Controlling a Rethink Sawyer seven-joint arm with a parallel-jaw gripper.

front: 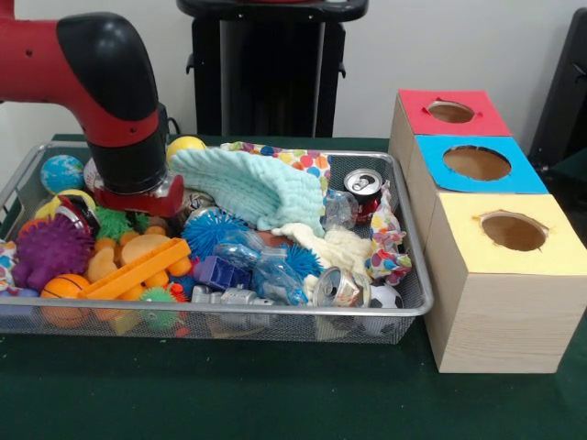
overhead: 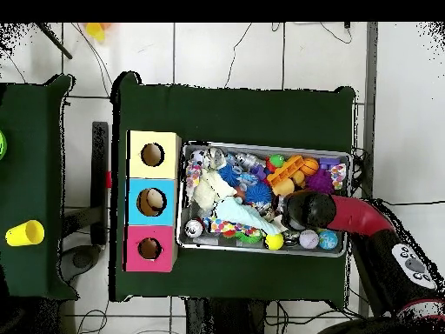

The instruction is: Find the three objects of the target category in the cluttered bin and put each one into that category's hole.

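where arm (front: 110, 101) dips into bin (front: 404, 307), fingers hidden by clutter.

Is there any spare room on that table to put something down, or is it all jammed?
The bin is packed edge to edge with toys, cans and a mint cloth, and the arm reaches down into its end away from the boxes. Bare green table runs along the camera side of the bin in the front view. The three boxes stand tight against the bin's other end.

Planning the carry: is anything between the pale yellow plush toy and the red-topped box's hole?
Yes: a red soda can and the silver wire-mesh bin's rim lie between the pale yellow plush toy and the red-topped wooden box's round hole.
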